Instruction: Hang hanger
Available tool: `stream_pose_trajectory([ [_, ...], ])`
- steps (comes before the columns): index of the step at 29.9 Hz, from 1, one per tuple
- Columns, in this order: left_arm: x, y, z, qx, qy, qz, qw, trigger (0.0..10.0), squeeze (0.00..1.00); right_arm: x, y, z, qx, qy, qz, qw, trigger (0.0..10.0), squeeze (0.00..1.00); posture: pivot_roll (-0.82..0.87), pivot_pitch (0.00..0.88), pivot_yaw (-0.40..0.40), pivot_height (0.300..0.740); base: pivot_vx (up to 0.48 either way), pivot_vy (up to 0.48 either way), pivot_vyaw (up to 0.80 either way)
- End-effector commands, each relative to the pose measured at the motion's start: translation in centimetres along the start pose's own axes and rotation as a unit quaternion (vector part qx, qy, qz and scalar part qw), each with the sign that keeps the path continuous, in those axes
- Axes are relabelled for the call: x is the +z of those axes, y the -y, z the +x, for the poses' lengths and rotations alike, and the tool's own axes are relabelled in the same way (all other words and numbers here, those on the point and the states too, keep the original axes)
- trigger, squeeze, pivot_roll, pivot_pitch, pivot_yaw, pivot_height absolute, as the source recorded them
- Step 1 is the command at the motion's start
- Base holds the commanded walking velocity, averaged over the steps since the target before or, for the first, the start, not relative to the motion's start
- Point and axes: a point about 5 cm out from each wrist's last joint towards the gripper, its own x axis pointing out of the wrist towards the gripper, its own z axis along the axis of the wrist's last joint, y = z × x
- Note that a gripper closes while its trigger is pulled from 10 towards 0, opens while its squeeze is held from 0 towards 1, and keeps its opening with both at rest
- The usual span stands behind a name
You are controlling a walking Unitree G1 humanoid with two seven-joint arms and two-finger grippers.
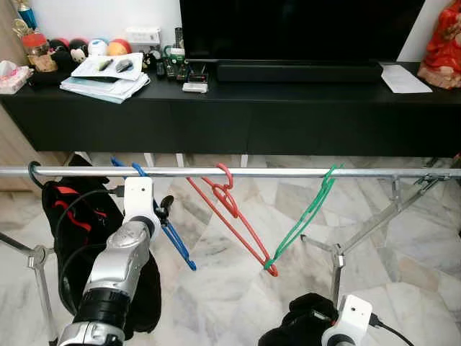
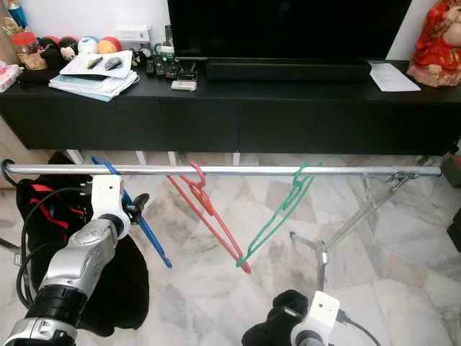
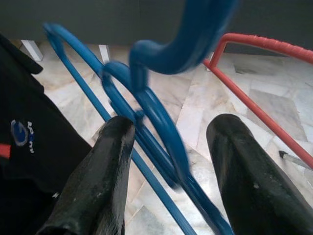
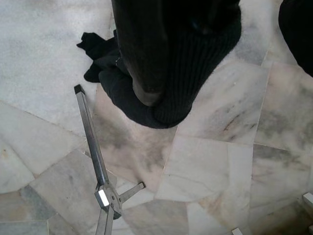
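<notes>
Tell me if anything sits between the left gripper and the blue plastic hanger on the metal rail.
Nothing visible does. The left gripper has its black fingers open on either side of the blue plastic hanger, which hangs on the metal rail. The red plastic hanger hangs apart, further right.

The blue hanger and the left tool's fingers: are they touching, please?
Touching. In the left wrist view the blue hanger runs between the left tool's parted fingers, pressing against one.
</notes>
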Motion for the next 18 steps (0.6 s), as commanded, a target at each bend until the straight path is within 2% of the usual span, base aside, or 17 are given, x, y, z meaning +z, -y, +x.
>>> stream_pose_trajectory([
  [1,0.0,-0.2,0.0,0.011,-0.008,0.01,1.0,10.0,0.0,-0.6,0.2,-0.2,-0.007,-0.01,0.005,1.0,10.0,0.0,-0.04,0.157,0.024,0.74,0.0,0.0,0.0],
  [7,-1.0,-1.1,-0.1,0.043,-0.035,0.009,0.998,10.0,0.0,-0.8,0.1,-0.3,-0.006,-0.013,0.004,1.0,10.0,0.0,-0.03,0.16,0.026,0.74,0.0,0.0,0.0],
  [17,-1.2,-0.3,-0.1,0.016,-0.023,-0.023,0.999,10.0,0.0,-0.9,0.1,-0.3,-0.005,-0.017,0.006,1.0,10.0,0.0,-0.04,0.156,0.029,0.74,0.0,0.0,0.0],
  [18,-1.2,-0.3,-0.1,0.016,-0.022,-0.023,0.999,9.3,0.0,-0.9,0.1,-0.3,-0.005,-0.018,0.006,1.0,10.0,0.0,-0.04,0.155,0.029,0.74,0.0,0.0,0.0],
])
